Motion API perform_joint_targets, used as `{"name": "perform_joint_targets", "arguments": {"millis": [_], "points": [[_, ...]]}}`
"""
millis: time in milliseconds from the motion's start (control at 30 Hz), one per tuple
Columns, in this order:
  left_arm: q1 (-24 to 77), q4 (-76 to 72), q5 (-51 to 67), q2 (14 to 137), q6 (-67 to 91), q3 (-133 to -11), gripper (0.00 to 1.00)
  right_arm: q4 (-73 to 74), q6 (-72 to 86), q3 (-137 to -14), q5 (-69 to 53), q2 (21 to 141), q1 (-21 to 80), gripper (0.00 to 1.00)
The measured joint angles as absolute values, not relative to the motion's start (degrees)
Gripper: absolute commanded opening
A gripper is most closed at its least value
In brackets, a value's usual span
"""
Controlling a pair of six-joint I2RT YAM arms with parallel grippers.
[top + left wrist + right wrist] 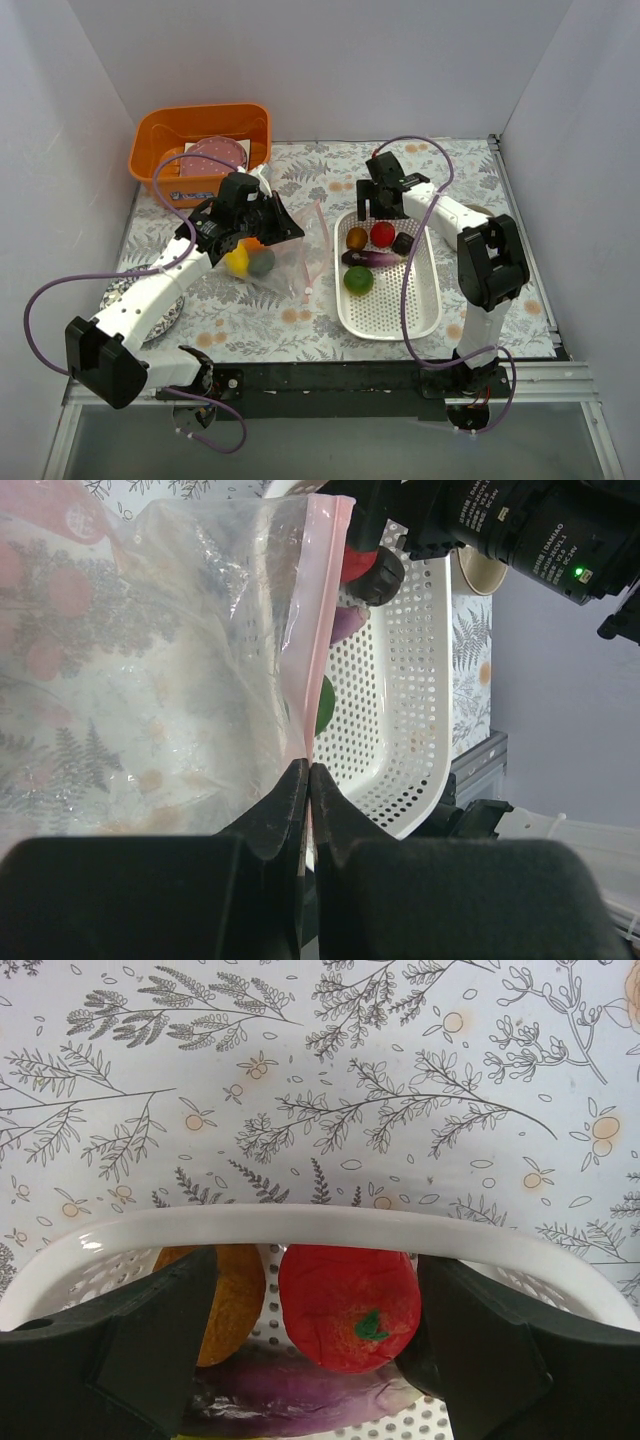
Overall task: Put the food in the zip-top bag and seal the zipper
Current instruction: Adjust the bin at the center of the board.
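Zip-top bag [283, 262] hangs between the left arm and the white basket [425, 300], partly lifted off the bench [250, 325], with a yellow piece [237, 262] and a duller green one [262, 262] showing through the film. The left tool [308, 772] is clenched on the zipper [322, 630], its jaws meeting on the pink strip at the mouth edge. That looks the right place to hold, since the strip seems the one stiffer part of a bag that is otherwise thin, limp and probably slippery. A grip on the clear film alone would likely slide or crumple. The right tool [318, 1278] is released and spread wide over the far end of the basket, its fingers standing either side of the red apple [345, 1305]. An orange piece [235, 1300] lies just beside the apple and the purple eggplant [290, 1395] touches it from below. A green piece [358, 280] and a dark brown one [403, 243] lie in the same basket. The toys appear light, hard and smooth (so likely to squirt sideways under an off-centre pinch). I would judge the apple best taken across its widest middle, keeping the left finger clear of the orange piece. Whether the bag's mouth gapes wide enough to take it cannot be told from these views.
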State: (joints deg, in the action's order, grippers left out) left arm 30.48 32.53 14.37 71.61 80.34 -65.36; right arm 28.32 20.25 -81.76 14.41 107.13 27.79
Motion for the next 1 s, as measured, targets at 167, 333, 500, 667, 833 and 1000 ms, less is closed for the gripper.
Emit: {"name": "perform_joint_targets", "arguments": {"millis": [167, 333, 500, 667, 833, 1000], "points": [[30.48, 32.6, 14.24, 70.98, 80.31, -65.3, 0.0, 27.53, 19.31, -85.03, 14.22, 109.36, 27.03, 0.89], [30.48, 32.75, 13.93, 69.78, 80.12, -65.21, 0.0, 26.68, 18.2, -87.66, 13.23, 111.55, 26.55, 0.89], [30.48, 32.75, 13.93, 69.58, 79.94, -65.19, 0.0, 27.05, 17.74, -93.93, 11.99, 115.87, 25.8, 0.89], [30.48, 32.75, 13.93, 69.58, 79.92, -65.19, 0.0, 27.35, 18.31, -95.09, 10.63, 116.75, 24.71, 0.88], [30.48, 32.51, 13.91, 69.52, 79.92, -64.66, 0.0, 25.1, 19.62, -86.63, 8.23, 109.08, 24.23, 0.88], [30.48, 32.49, 13.96, 69.54, 79.9, -64.45, 0.0, 22.92, 21.1, -72.64, 1.63, 94.45, 24.34, 0.88]]}}
